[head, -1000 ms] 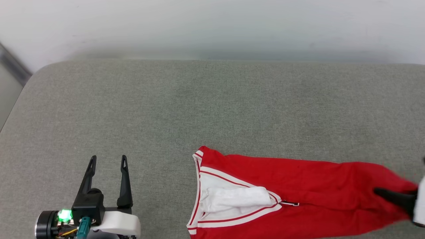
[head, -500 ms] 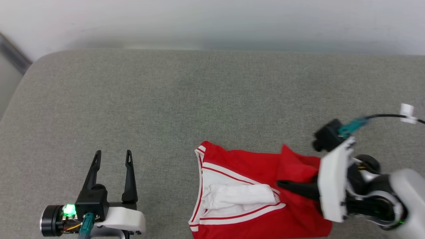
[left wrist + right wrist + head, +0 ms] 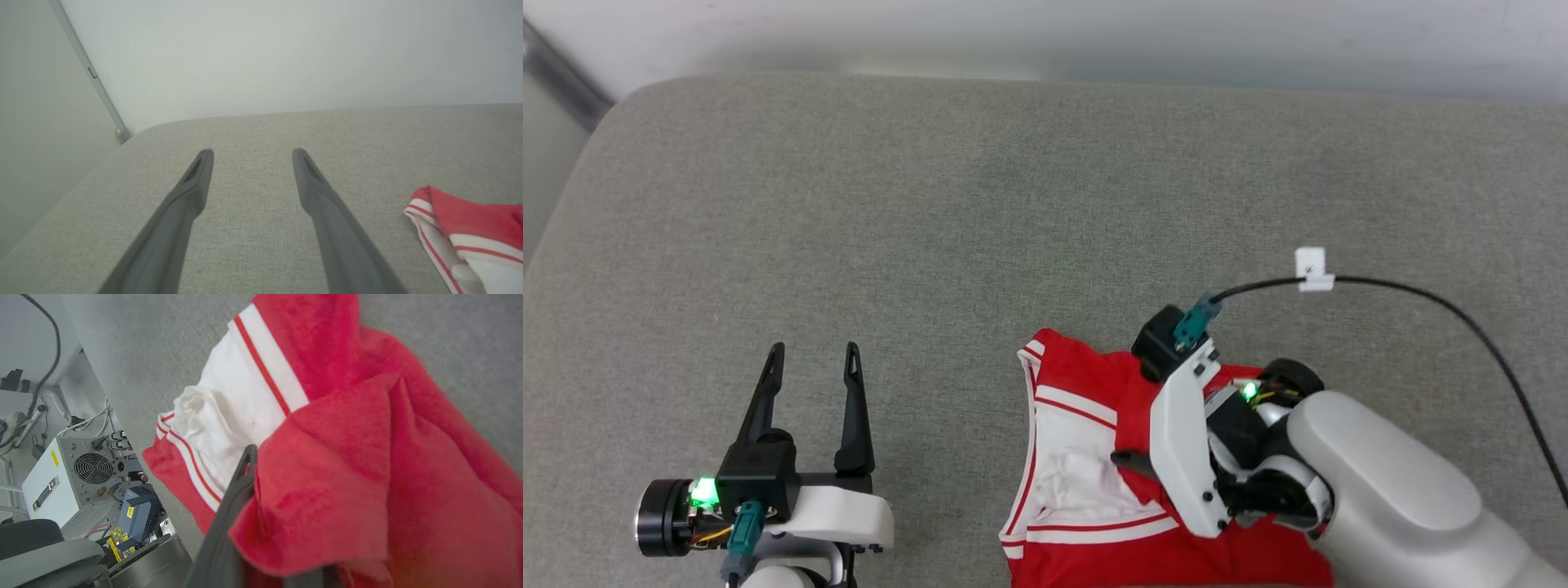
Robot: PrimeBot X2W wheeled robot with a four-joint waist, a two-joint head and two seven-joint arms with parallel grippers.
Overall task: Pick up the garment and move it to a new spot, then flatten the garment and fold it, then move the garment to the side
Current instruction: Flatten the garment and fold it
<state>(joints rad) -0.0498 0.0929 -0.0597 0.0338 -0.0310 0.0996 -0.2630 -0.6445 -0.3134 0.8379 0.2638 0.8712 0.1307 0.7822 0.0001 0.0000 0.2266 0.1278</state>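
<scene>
Garment: the garment (image 3: 1086, 371) lay bunched at the near edge of the grey cushioned surface (image 3: 931, 204), with red cloth doubled over its white striped part.
Handling: it looked light, soft and floppy. I'd judge it would sag and drag, so a pinch at a hem or shoulder edge suited best.
Right end effector (image 3: 1127, 461): nearly closed, pinching a red fold.
Left end effector (image 3: 814, 349): jaws wide, holding nothing, well apart from the cloth.
Around: a black cable (image 3: 1421, 298) trailed from the right wrist and might snag.

Head camera looked steeply down at grey padded surface (image 3: 931, 204); wrist cameras sat low, right very close; all shared garment (image 3: 1082, 371).
</scene>
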